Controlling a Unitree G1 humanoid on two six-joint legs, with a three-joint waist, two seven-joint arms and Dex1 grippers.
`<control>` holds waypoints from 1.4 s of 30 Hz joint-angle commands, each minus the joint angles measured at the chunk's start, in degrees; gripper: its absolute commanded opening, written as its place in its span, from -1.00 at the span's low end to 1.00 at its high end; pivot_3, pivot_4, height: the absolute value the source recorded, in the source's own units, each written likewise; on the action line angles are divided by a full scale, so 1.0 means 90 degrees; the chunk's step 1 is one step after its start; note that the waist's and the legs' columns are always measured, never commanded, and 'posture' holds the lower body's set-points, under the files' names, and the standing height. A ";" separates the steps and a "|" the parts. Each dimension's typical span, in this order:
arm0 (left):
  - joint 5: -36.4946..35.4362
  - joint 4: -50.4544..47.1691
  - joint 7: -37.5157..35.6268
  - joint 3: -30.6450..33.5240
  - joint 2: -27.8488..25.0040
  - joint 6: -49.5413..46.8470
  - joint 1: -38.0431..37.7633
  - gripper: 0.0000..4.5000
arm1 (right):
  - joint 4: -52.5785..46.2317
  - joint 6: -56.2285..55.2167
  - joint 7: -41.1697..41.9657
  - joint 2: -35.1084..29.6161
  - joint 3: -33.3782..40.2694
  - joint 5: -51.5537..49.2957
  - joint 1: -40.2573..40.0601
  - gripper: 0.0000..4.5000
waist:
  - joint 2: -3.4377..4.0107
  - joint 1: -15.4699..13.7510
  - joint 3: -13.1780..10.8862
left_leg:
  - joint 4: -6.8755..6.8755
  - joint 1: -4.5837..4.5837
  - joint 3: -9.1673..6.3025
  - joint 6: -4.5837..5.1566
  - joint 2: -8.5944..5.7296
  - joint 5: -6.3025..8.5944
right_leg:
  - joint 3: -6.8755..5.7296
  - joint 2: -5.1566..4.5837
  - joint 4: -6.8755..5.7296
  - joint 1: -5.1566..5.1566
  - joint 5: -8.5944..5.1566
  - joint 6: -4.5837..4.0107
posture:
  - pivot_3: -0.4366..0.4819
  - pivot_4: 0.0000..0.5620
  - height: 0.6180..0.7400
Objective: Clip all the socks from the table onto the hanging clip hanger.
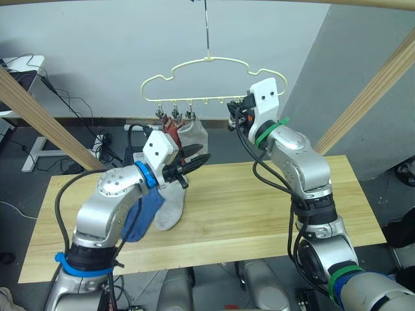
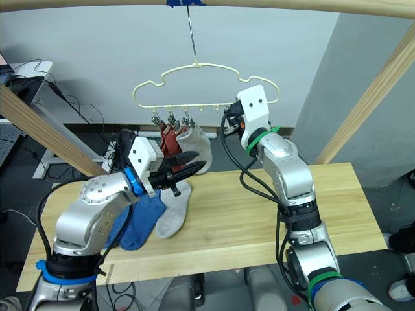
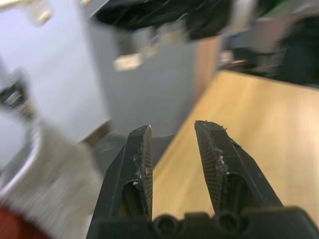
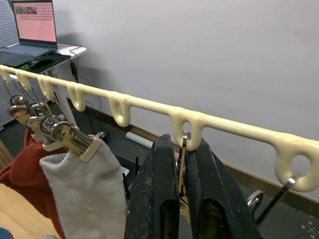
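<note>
The pale yellow clip hanger [image 1: 207,59] hangs above the table's far edge. At its left end, clips hold two rust red socks [image 1: 170,131] and a light grey sock [image 1: 196,136]. On the table [image 1: 259,207] two blue socks [image 1: 146,214] and a light grey sock [image 1: 170,206] lie side by side. My left gripper [image 1: 202,153] hovers open above them, just below the hung socks, with nothing between its fingers [image 3: 139,159]. My right gripper [image 4: 182,142] is raised to the hanger's lower bar [image 4: 149,105] and shut on a small metal clip [image 4: 182,164] hanging there.
Slanted pale wooden frame poles stand at the left [image 1: 45,123] and right [image 1: 369,97]. A laptop [image 4: 35,22] sits on a side desk beyond the table. Cables lie on the floor behind. The table's right half [image 1: 311,194] is bare wood.
</note>
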State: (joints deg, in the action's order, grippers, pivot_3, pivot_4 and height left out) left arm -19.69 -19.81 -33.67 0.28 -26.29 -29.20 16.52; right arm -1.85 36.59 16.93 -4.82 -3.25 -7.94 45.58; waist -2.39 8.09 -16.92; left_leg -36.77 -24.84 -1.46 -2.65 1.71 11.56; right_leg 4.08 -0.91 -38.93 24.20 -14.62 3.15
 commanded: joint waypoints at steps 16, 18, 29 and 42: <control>0.1172 0.1135 0.2295 0.0077 0.1181 -0.0260 -0.1140 0.99 | -0.0243 0.0179 0.0137 -0.0035 0.0026 -0.0229 0.0090 -1.00 | 0.0007 -0.0025 -0.0008 | -0.0004 0.0001 0.0001 0.0001 0.0000 0.0000 | -0.0001 0.0001 0.0001 -0.0001 -0.0002 0.0000 | -0.42 0.07 1.00; 0.1231 0.1513 0.2387 0.0136 0.1249 -0.0125 -0.0937 0.99 | -0.0235 0.0186 0.0147 -0.0038 0.0007 -0.0244 0.0104 -1.00 | 0.0007 -0.0023 -0.0008 | -0.0004 0.0000 0.0000 0.0001 -0.0001 0.0000 | -0.0002 0.0001 0.0002 -0.0001 -0.0002 0.0000 | -0.42 0.07 1.00; 0.1502 0.3283 0.2588 0.0155 0.1423 0.0104 0.0086 0.99 | -0.0270 0.0257 0.0124 -0.0066 -0.0046 -0.0308 0.0104 -1.00 | 0.0007 -0.0014 -0.0009 | 0.0004 0.0001 0.0001 0.0001 -0.0003 0.0000 | -0.0002 0.0000 0.0005 -0.0001 -0.0002 0.0001 | -0.47 0.08 1.00; 0.1760 0.3754 0.2319 -0.0098 0.1356 -0.0030 0.0155 0.03 | -0.0357 0.0323 0.0047 -0.0043 -0.0045 -0.0325 0.0096 -1.00 | 0.0007 -0.0005 -0.0009 | 0.0007 0.0001 0.0002 0.0000 -0.0003 0.0000 | -0.0002 -0.0001 0.0006 -0.0002 -0.0002 0.0002 | -0.49 0.07 1.00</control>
State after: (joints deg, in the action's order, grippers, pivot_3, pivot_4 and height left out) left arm -4.42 13.69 -12.16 0.33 -13.89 -29.08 19.63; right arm -2.09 39.70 17.43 -5.36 -3.59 -10.27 45.73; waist -2.33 8.04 -17.00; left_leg -36.71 -24.83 -1.45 -2.65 1.69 11.56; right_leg 4.06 -0.92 -38.88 24.18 -14.64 3.17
